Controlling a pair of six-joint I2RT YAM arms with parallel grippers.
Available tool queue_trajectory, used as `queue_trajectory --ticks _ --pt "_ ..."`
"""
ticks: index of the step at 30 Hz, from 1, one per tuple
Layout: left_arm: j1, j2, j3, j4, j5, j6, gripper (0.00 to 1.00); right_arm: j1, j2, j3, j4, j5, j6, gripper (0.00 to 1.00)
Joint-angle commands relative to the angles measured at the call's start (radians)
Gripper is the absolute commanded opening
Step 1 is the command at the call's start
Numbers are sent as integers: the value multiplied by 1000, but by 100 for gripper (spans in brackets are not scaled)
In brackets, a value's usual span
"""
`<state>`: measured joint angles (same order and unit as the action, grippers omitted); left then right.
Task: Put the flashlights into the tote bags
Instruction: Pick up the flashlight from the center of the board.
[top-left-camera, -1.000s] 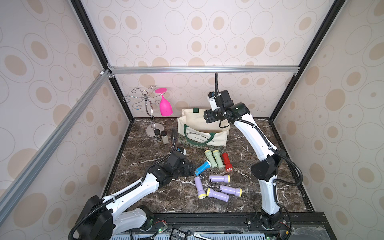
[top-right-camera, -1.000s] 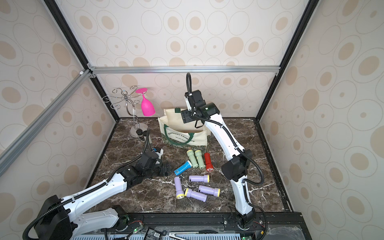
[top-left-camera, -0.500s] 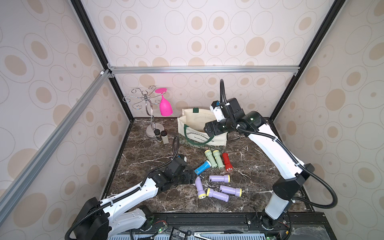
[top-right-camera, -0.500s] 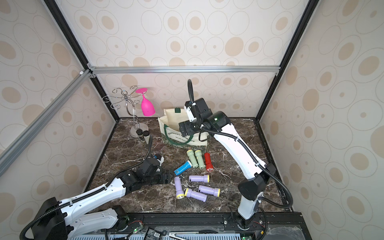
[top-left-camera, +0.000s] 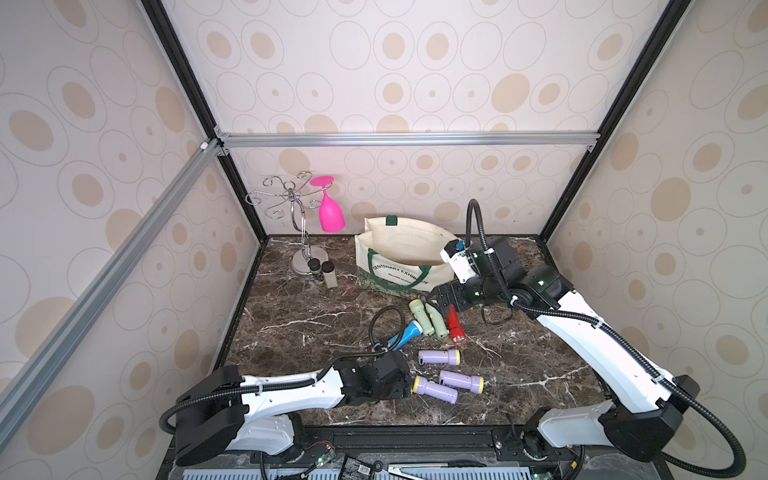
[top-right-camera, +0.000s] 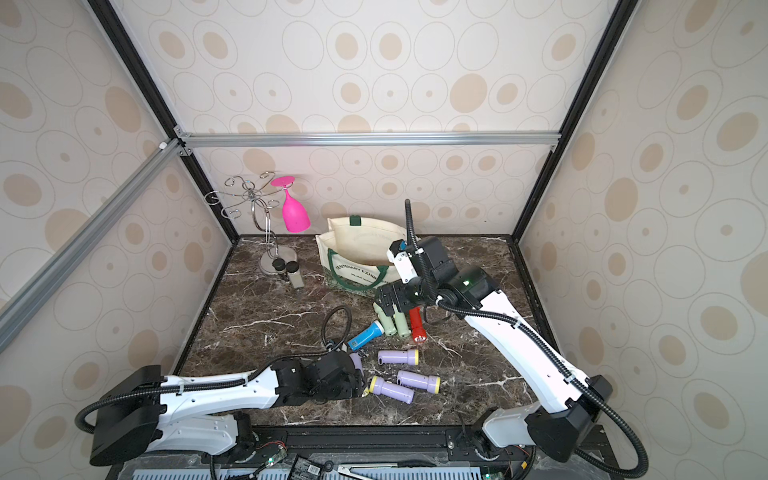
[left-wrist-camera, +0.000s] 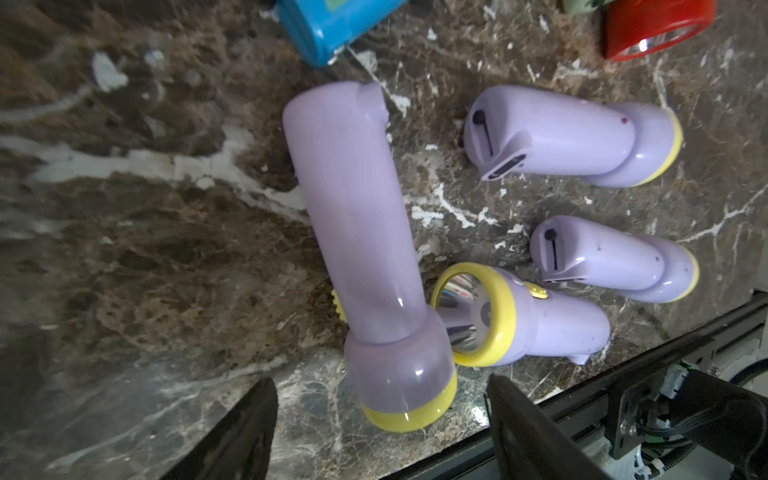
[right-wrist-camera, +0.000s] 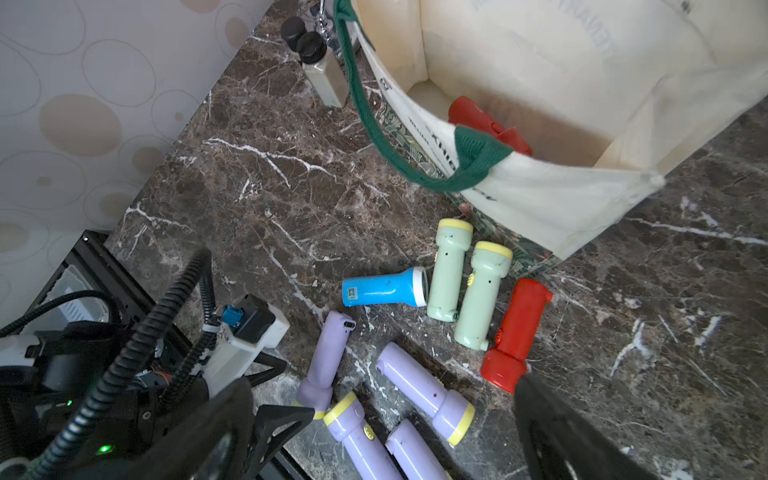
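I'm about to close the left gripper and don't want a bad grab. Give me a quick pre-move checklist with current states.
1. Left gripper open, straddling the head of the lilac flashlight: ok.
2. Neighbouring lilac flashlight clear of the jaws: not ok, its yellow ring sits tight beside the target's head.
3. Right gripper open and empty: ok.
4. Tote bag upright, mouth open: ok.
5. Right arm clear of the bag mouth: ok.
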<state>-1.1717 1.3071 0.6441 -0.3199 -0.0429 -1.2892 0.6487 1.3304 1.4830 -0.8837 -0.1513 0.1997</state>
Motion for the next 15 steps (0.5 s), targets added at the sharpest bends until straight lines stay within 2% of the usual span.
queue_trajectory --ticks 1,9,15 --pt "-29 54 44 19 -64 -93 77 -2 -43 -55 12 -59 -14 100" --pt "-88 152 104 -11 -110 -179 65 -2 -103 -162 71 -79 29 100" --pt "-105 171 94 -23 -137 -221 61 -4 -98 -140 57 -76 5 100"
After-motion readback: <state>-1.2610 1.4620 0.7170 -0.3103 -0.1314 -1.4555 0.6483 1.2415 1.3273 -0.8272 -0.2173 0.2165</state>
